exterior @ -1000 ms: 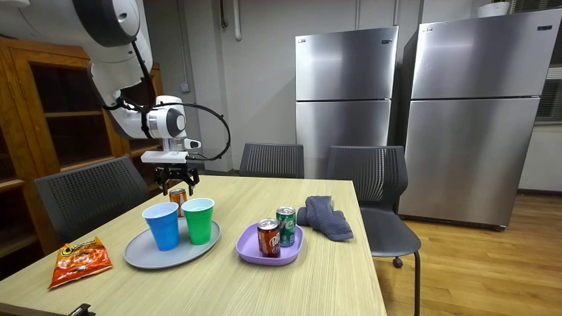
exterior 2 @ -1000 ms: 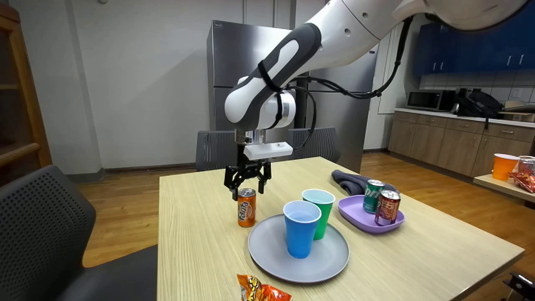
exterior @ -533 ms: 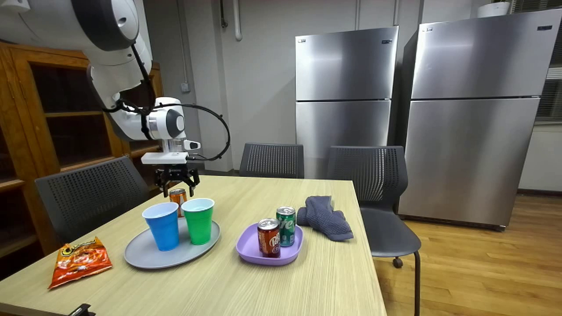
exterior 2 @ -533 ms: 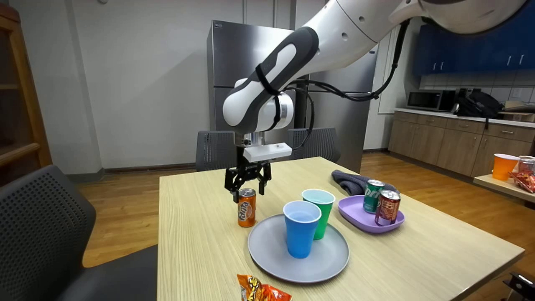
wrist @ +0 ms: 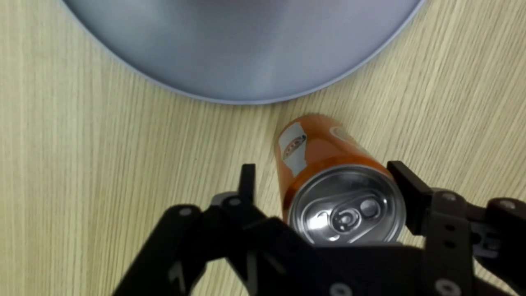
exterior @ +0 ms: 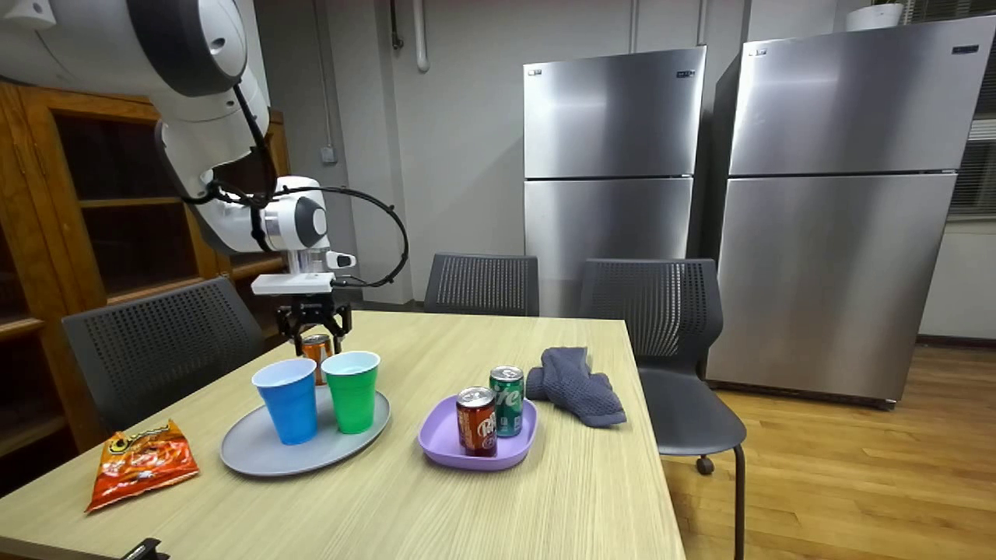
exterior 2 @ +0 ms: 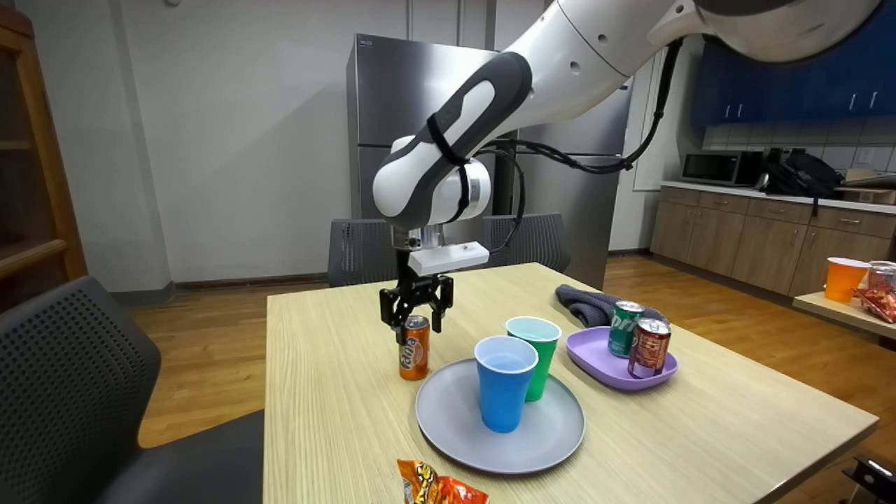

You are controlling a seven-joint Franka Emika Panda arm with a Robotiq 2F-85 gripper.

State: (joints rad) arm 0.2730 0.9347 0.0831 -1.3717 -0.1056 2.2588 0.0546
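1. Desk, pale and wood-grained, fills the foreground in both exterior views
2. Grey plate lies flat, a blue cup and a green cup upright on it
3. Purple tray holds a dark red can and a green can, both upright
4. Dark towel lies rumpled just beside the tray, while a red-orange snack bag rests near the plate
5. Gripper points down, fingers spread either side of an orange can, gripping nothing; in the wrist view one finger stands clearly apart, the other so close that contact cannot be told
6. Orange can stands upright on the desk, just outside the plate's rim; I judge the reach about made, while no grip and no lift show
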